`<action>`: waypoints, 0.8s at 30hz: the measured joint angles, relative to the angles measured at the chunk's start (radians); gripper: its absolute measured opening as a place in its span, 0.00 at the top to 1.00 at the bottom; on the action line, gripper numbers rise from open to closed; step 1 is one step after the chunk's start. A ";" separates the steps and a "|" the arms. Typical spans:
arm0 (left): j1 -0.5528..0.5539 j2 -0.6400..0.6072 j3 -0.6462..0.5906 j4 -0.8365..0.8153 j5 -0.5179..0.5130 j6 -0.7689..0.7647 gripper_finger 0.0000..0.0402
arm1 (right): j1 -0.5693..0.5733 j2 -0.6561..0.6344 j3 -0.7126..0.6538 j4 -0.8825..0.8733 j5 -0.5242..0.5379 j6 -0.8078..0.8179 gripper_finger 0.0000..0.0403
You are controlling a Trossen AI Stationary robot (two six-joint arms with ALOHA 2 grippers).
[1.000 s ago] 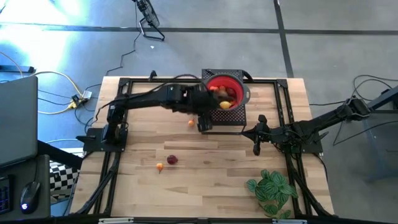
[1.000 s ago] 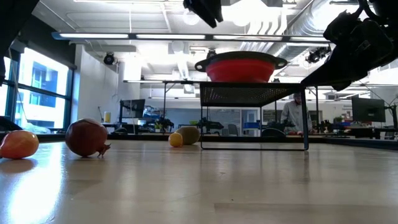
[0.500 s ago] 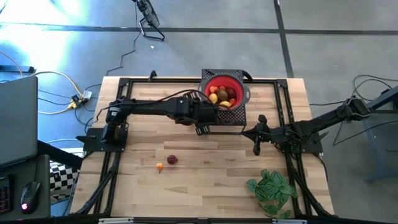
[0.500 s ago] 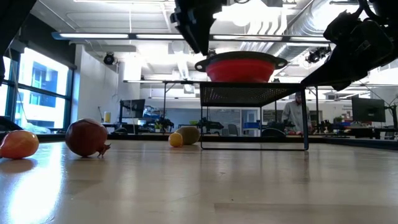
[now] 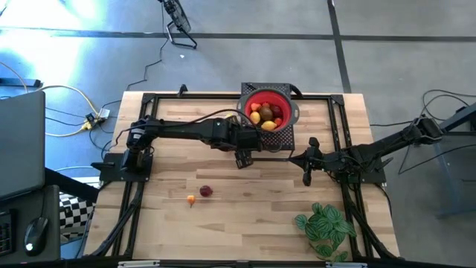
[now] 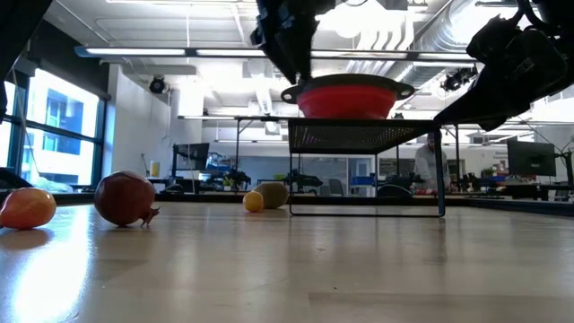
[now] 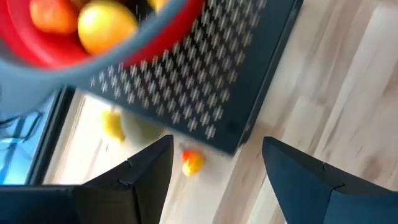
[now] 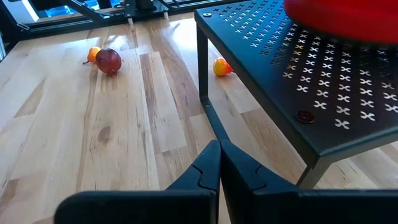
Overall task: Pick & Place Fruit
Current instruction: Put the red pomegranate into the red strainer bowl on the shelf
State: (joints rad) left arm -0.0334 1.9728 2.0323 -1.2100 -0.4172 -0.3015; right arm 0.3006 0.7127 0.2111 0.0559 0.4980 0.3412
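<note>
**Inspector A:** Fruit location first. Red bowl (image 5: 268, 110) sits on a black perforated stand (image 5: 286, 138) at twelve o'clock on the wooden table (image 5: 245, 216). It holds yellow, orange and dark red fruit (image 5: 265, 115).

**Inspector B:** Confirmed. Loose pieces?

**Inspector A:** A dark red fruit (image 5: 205, 191) lies at about eight o'clock from the table's middle, with a small orange fruit (image 5: 191, 199) just beside it at its own eight o'clock. The low view shows the same pair, dark red (image 6: 125, 198) and orange (image 6: 28, 207), resting on the wood. The left wrist view shows one more small orange fruit (image 7: 192, 162) on the table at the stand's edge, and a yellow fruit (image 7: 113, 124) beside the stand, blurred.

**Inspector B:** Left gripper?

**Inspector A:** Left gripper (image 5: 244, 158) hangs off the stand's nine o'clock corner, above the table, beside the bowl's rim. Its fingers (image 7: 146, 171) stand apart with nothing between them.

**Inspector B:** Right gripper?

**Inspector A:** Right gripper (image 5: 307, 177) waits at about three o'clock, clear of the stand. Its fingers (image 8: 210, 165) are pressed together, empty.

**Inspector B:** Anything else on the surface?

**Inspector A:** A green leafy plant (image 5: 326, 229) at five o'clock, well apart from all fruit.
</note>
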 joint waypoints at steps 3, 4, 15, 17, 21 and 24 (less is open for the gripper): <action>0.002 0.000 0.000 0.055 0.001 0.003 0.40 | 0.000 0.000 0.000 0.000 0.000 0.005 1.00; 0.004 0.000 0.000 0.071 0.001 0.009 0.40 | 0.000 0.000 0.000 0.000 0.000 0.009 1.00; 0.007 0.000 0.000 0.121 0.000 0.068 0.40 | 0.000 0.000 0.000 0.000 -0.002 0.029 1.00; 0.007 0.000 0.000 0.121 0.000 0.068 0.40 | 0.000 0.000 0.000 0.000 -0.001 0.029 1.00; 0.008 0.000 0.000 0.131 -0.003 0.082 0.40 | 0.000 0.000 0.000 0.000 0.000 0.031 1.00; 0.014 0.000 0.001 0.155 -0.005 0.114 0.40 | 0.000 0.000 0.000 0.000 0.000 0.031 1.00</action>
State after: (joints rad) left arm -0.0196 1.9725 2.0335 -1.0549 -0.4219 -0.1875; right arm 0.3004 0.7124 0.2111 0.0563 0.4976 0.3726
